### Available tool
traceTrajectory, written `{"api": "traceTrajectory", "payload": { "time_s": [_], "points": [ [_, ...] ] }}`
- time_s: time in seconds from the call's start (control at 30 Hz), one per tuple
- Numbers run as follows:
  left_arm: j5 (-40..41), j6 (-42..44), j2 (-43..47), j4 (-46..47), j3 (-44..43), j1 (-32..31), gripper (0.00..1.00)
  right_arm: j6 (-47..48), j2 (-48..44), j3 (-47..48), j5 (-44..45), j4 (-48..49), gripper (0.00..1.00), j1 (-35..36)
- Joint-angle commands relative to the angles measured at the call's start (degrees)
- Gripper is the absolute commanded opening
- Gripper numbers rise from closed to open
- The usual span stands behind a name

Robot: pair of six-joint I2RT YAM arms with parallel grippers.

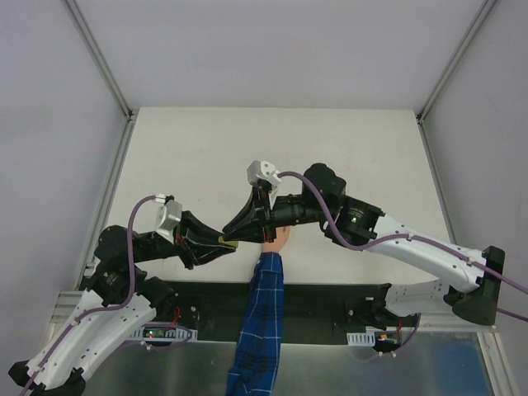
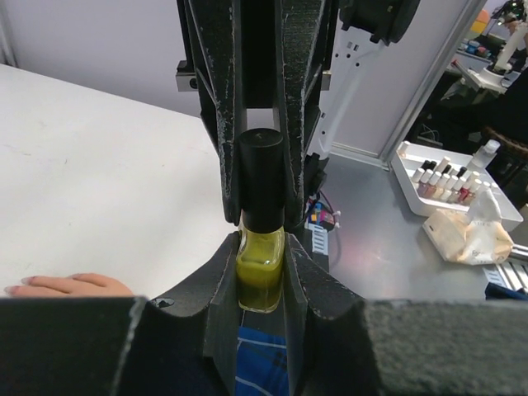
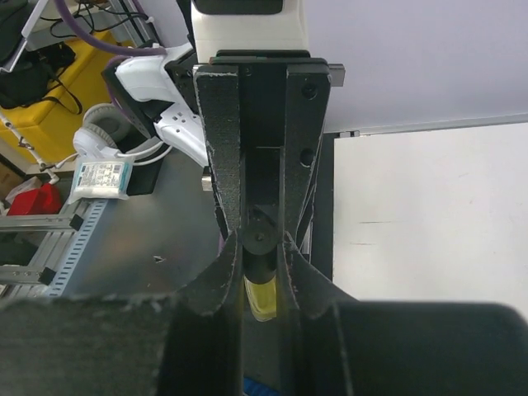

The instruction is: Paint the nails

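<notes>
Left claw [image 2: 261, 245] is clamped tight on the yellow polish bottle [image 2: 261, 276]. Right claw [image 3: 260, 239] is pinched shut on its black cap [image 2: 261, 177]. Both sit high up beside the mannequin hand [image 1: 280, 239] on the table [image 1: 198, 157], blocking part of it from above. Nails [image 2: 25, 281] only peek out in the left wrist view. Plaid sleeve [image 1: 260, 322] runs toward the arm bases. Tray of bottles [image 2: 445, 177] is off-table, well apart.

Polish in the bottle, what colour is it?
The polish is yellow, clearest in the left wrist view.

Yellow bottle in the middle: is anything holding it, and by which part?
The left gripper clamps the polish bottle by its yellow glass body; the right gripper grips its black cap.
</notes>
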State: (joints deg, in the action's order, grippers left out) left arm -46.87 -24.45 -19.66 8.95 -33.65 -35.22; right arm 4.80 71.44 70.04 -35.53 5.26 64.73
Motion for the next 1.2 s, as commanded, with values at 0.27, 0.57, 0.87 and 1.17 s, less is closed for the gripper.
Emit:
{"api": "traceTrajectory", "payload": {
  "time_s": [0.27, 0.57, 0.87, 1.17],
  "points": [
    [18.64, 15.12, -4.33, -8.07, -6.25, -0.29, 0.00, -8.57, 0.01, 6.33, 38.45, -16.76, 0.62, 2.50],
    [28.94, 17.77, -10.31, -7.90, -6.78, -0.29, 0.00, -16.75, 9.94, 21.35, 64.78, -29.32, 0.66, 8.30],
    [33.42, 15.40, -8.91, -6.93, -5.46, -0.29, 0.00, -16.57, 16.80, 29.01, 69.28, -31.45, 0.48, 10.33],
    [25.72, 11.27, -8.99, -6.14, -6.25, -0.29, 0.00, -8.16, 15.14, 23.42, 52.18, -26.72, 0.01, 8.23]
  ]
}}
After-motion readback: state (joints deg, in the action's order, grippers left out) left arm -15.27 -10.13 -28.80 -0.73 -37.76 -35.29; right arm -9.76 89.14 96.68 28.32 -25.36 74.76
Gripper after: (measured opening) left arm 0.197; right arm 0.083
